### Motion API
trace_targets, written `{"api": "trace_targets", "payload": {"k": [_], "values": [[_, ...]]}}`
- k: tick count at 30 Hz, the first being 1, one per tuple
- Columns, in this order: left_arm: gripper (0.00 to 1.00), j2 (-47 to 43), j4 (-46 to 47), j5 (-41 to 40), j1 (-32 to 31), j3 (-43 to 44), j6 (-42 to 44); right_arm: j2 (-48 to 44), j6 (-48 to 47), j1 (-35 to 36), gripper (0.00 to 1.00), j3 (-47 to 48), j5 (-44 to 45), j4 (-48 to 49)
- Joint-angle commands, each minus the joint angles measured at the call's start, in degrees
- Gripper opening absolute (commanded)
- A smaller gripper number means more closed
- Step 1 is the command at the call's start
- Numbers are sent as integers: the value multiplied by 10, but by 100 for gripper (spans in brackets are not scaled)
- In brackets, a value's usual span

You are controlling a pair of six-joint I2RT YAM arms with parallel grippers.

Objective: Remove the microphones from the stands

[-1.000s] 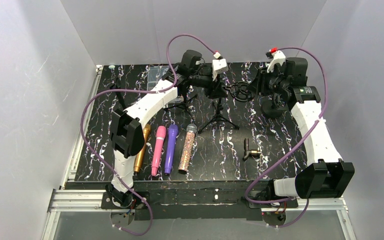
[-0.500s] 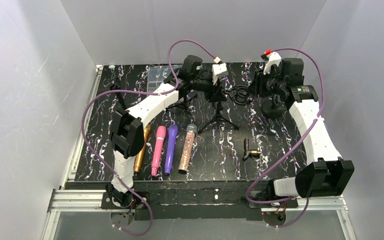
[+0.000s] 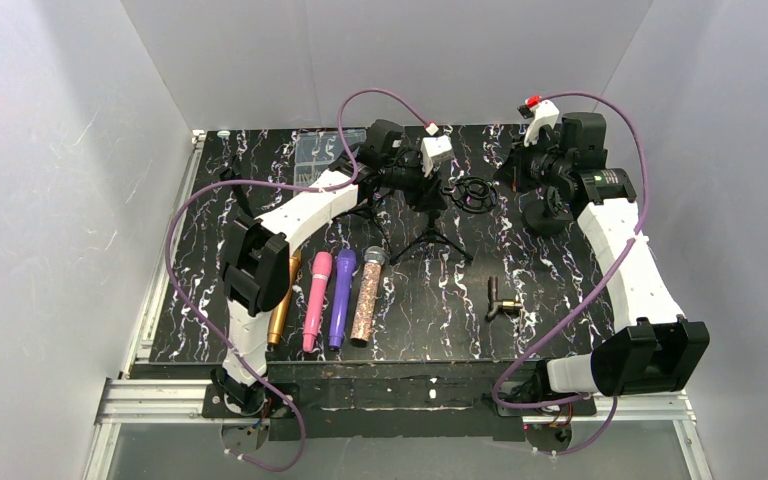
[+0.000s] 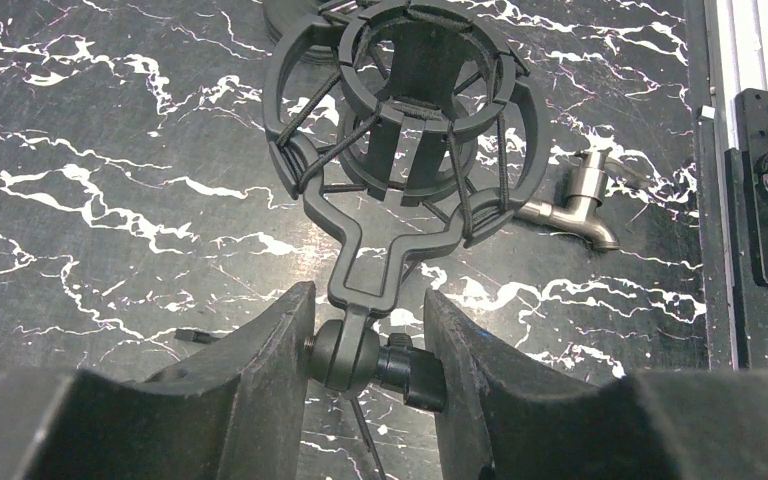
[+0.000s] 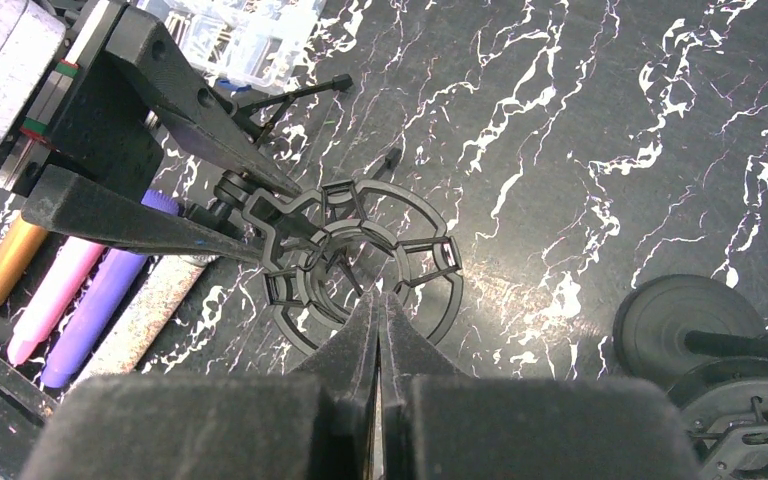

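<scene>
A black tripod stand [image 3: 432, 238] carries a ring-shaped shock mount [image 3: 472, 192], which lies nearly flat. No microphone sits in the mount; the marble table shows through it in the left wrist view [image 4: 410, 110] and the right wrist view [image 5: 360, 260]. My left gripper [image 3: 428, 185] [image 4: 368, 300] is shut on the stand's pivot joint [image 4: 360, 355] just below the mount. My right gripper [image 3: 510, 175] [image 5: 378, 298] is shut and empty, just above and beside the mount's rim. Gold [image 3: 282, 300], pink [image 3: 316, 300], purple [image 3: 340, 297] and glitter [image 3: 365, 297] microphones lie side by side at the front left.
A second stand with a round base [image 3: 545, 215] [image 5: 690, 325] stands under the right arm. A small tripod [image 3: 365, 205] is behind the left arm. A clear plastic box [image 3: 315, 150] sits at the back. A small metal adapter [image 3: 500, 300] [image 4: 580, 200] lies front centre.
The shock mount has shifted slightly, still nearly flat, in the left gripper's hold. The right gripper has hardly moved and is still right by the mount. The glitter microphone shifted slightly left.
</scene>
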Motion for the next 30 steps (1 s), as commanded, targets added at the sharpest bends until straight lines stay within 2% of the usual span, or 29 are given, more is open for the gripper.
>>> {"api": "trace_targets", "payload": {"k": [1,30], "values": [[0,19,-75,20,-1,-16,-54,-17,-9,3,1,6,-7,22],[0,34,-69,15,-6,-47,-61,-36,-9,3,1,-18,-13,30]]}}
